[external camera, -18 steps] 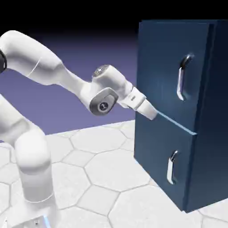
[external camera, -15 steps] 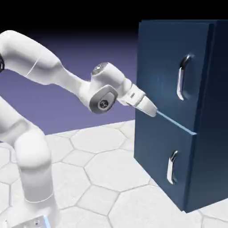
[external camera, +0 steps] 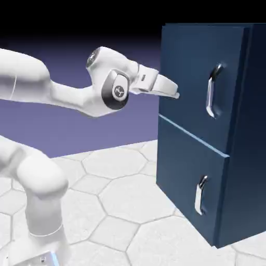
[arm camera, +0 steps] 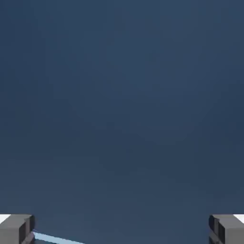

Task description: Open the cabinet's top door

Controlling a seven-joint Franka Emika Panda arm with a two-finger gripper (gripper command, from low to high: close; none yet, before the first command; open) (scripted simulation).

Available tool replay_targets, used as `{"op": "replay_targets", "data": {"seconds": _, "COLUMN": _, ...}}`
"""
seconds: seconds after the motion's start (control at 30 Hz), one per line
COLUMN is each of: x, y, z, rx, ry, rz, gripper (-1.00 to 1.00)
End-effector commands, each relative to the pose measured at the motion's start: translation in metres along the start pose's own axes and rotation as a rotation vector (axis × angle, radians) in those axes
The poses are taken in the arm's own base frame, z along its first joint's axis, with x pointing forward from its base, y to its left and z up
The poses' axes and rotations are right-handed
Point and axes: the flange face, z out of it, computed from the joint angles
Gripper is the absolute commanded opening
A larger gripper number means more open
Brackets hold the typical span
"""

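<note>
While the top door (external camera: 189, 83) sits closed, the claw (external camera: 177, 95) points slightly downward.

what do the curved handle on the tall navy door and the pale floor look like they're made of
The curved silver handle looks like polished metal, given its sharp bright highlights. The pale hexagon-patterned floor looks like matt stone or ceramic tile, judging by its grey joint lines.

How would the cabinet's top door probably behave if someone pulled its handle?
The top door would likely stay stiff, being one flat panel. It would probably move as one piece with its curved silver handle. That smooth, shiny metal might feel slippery, though its bowed shape should help a grip.
</note>
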Motion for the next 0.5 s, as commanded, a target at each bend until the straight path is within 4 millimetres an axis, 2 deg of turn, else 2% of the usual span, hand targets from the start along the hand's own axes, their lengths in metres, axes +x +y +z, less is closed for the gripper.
{"op": "replay_targets", "data": {"seconds": 0.0, "x": 0.004, "y": 0.001, "z": -0.005, "rx": 0.011, "ry": 0.013, "rz": -0.002, "gripper": 0.00}}
{"op": "replay_targets", "data": {"seconds": 0.23, "x": 0.027, "y": 0.014, "z": -0.030, "rx": 0.083, "ry": 0.107, "rz": -0.003, "gripper": 0.00}}
{"op": "replay_targets", "data": {"seconds": 0.47, "x": 0.047, "y": 0.041, "z": -0.039, "rx": 0.146, "ry": 0.196, "rz": 0.025, "gripper": 0.00}}
